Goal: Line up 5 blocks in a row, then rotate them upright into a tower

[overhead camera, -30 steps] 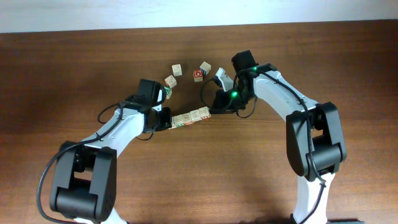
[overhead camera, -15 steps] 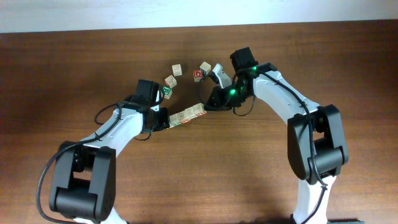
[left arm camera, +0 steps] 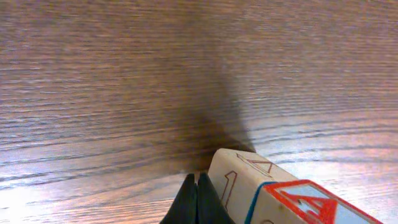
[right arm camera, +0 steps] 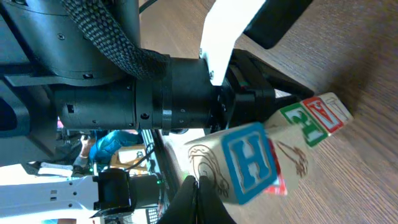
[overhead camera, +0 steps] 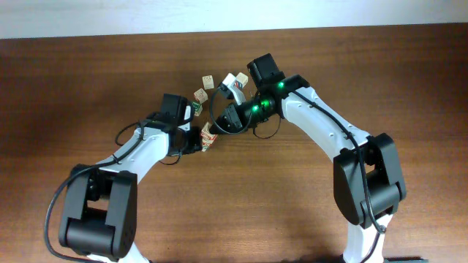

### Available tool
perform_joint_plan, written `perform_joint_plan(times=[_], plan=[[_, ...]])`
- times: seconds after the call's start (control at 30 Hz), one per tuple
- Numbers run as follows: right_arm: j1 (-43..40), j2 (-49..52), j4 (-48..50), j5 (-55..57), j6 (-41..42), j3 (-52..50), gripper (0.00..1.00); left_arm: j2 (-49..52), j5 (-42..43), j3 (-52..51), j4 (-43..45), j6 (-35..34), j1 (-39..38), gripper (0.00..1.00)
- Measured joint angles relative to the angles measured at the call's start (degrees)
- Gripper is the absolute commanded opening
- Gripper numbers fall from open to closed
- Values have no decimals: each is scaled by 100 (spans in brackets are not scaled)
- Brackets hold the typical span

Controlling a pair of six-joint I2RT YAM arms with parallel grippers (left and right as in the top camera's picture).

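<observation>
Pale wooden alphabet block row (left arm camera: 273, 193) tilts up from tabletop (left arm camera: 124, 74), long axis running left pincer (left arm camera: 197, 199) to right pincer (right arm camera: 198, 199). Both pincers together, empty, tips at row ends.

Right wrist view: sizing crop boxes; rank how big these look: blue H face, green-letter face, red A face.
1. blue H face, probably because nearest.
2. green-letter face and red A face: too alike to rank.

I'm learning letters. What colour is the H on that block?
White, on a blue face of the block; clearest in the right wrist view.
</observation>
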Motion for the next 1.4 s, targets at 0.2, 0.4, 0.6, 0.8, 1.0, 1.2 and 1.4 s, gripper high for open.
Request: perform_joint_plan(times=[0.2, 0.4, 0.6, 0.8, 1.0, 1.2, 1.4], plan=[[98, 0, 61, -44, 105, 2, 5, 0, 442, 4, 11, -2, -133, 0], [118, 0, 66, -13, 127, 9, 5, 0, 699, 4, -85, 0, 44, 0], [118, 0, 42, 17, 129, 20, 5, 0, 713, 37, -133, 0, 162, 0], [118, 0, 44, 44, 129, 28, 9, 0, 570, 789, -807, 20, 636, 0], [133, -81, 44, -74, 140, 111, 40, 0, 492, 1113, -935, 20, 1093, 0], [136, -85, -39, -28, 144, 168, 41, 0, 490, 1113, -935, 20, 1091, 0], [136, -83, -199, 157, 153, 319, 44, 0, 492, 1113, -935, 20, 1091, 0]])
